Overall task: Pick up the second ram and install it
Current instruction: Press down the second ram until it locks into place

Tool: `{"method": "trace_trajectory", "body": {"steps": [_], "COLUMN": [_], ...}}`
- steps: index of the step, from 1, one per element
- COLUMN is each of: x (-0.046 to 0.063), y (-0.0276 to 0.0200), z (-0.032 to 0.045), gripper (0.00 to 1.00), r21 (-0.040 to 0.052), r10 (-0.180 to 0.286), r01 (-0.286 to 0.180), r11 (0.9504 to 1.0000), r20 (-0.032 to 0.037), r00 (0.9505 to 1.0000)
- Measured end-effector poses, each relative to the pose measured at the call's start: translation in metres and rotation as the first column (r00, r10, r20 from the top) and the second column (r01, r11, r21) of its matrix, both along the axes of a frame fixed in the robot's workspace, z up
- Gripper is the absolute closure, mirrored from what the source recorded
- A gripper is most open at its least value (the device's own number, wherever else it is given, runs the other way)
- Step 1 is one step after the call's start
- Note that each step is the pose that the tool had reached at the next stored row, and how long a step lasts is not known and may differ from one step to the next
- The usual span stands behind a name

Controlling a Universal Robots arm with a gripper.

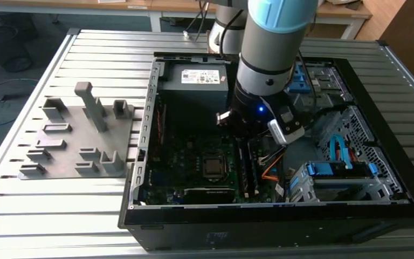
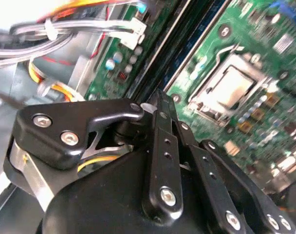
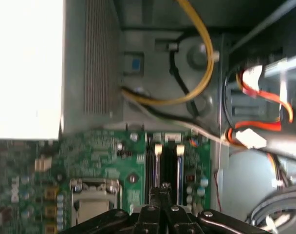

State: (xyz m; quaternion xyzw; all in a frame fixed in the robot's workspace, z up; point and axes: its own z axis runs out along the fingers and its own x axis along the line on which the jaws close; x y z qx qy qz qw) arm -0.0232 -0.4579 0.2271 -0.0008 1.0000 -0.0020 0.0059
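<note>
A ribbed, silver metal work table point(image 1: 63, 59) fills most of the room in front of me, with a pale wooden bench point(image 1: 157, 6) on white legs behind it, grey-blue floor point(image 1: 13, 38) showing at the exterior view's left, and a brown wooden panel point(image 1: 408, 27) at the exterior view's right.

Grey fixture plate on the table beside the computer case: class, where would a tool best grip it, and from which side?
Probably its tallest upright post, from above across its narrow faces. It rises clear of the lower blocks, while the grey fixture plate lies flat on the table, offering little edge.
</note>
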Motion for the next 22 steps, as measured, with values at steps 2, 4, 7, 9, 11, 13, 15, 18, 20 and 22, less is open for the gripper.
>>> {"method": "trace_trajectory", "body": {"steps": [2,4,7,9,11,13,15,18,20,22], "x": [0.000,0.000,0.000,0.000,0.000,0.000,0.000,0.000,0.000,0.000], "y": [-0.0066,-0.0136,-0.0247,-0.0322,-0.0392,-0.0411,-0.0418,-0.0419,-0.0418,-0.0418], "z": [-0.0002,-0.0006,-0.0014,-0.0021,-0.0038,-0.0060,-0.0073,-0.0098,-0.0102,-0.0093], "gripper": [0.90,0.90,0.90,0.90,0.90,0.90,0.90,0.90,0.90,0.90], "r21": [-0.0060,-0.0104,-0.0158,-0.0194,-0.0215,-0.0221,-0.0230,-0.0247,-0.0257,-0.0248], "r10": [0.000,0.000,0.000,0.000,0.000,0.000,0.000,0.000,0.000,0.000], "r01": [0.000,0.000,0.000,0.000,0.000,0.000,0.000,0.000,0.000,0.000], "r11": [1.0000,0.9999,0.9999,0.9998,0.9998,0.9998,0.9997,0.9997,0.9997,0.9997], "r20": [0.0000,0.0000,0.0000,-0.0002,-0.0002,-0.0004,-0.0006,-0.0009,-0.0010,-0.0004], "r00": [1.0000,1.0000,1.0000,1.0000,1.0000,1.0000,1.0000,1.0000,1.0000,1.0000]}}
